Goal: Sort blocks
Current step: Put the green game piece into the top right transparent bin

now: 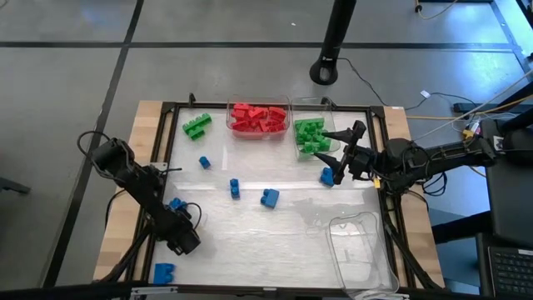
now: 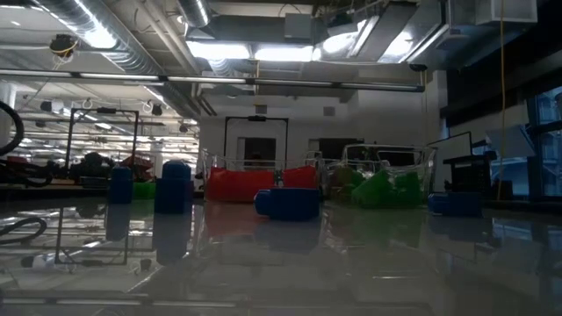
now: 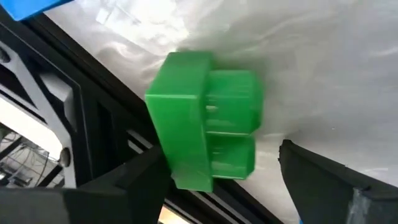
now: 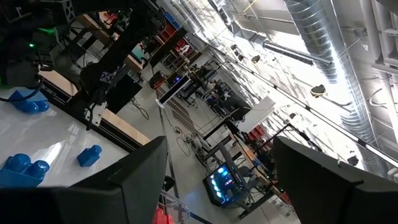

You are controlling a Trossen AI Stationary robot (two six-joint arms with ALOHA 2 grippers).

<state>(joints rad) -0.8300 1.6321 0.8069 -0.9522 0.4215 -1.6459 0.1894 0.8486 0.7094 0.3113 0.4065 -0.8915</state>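
Left gripper [image 3: 219,151]: low over the white table top [image 1: 275,233], near the table's left front corner. A green brick [image 3: 205,124] fills the space directly ahead of it in the left wrist view, next to the black table frame [image 3: 93,124]. The brick is not gripped yet. From above, the arm hides this brick.

Right gripper [image 1: 333,157]: at the right side of the table, just in front of the clear bin [image 1: 325,104] of green bricks [image 1: 311,136]. Its jaws stand wide apart with nothing between them. One blue brick [image 1: 327,176] lies just beside its lower finger.

Sorted so far:
- Red bricks [image 1: 259,118] are piled in a clear bin [image 1: 260,102] at the far edge, next to the green bin.

Loose on the table:
- A green cluster [image 1: 196,125] at far left.
- Blue bricks at mid-table [image 1: 204,162], [image 1: 235,188], [image 1: 269,197].
- One blue brick [image 1: 176,203] beside the left arm.
- One blue brick [image 1: 164,272] near the left front edge.

A third clear bin [image 1: 358,250] sits at front right, with no bricks visible in it.
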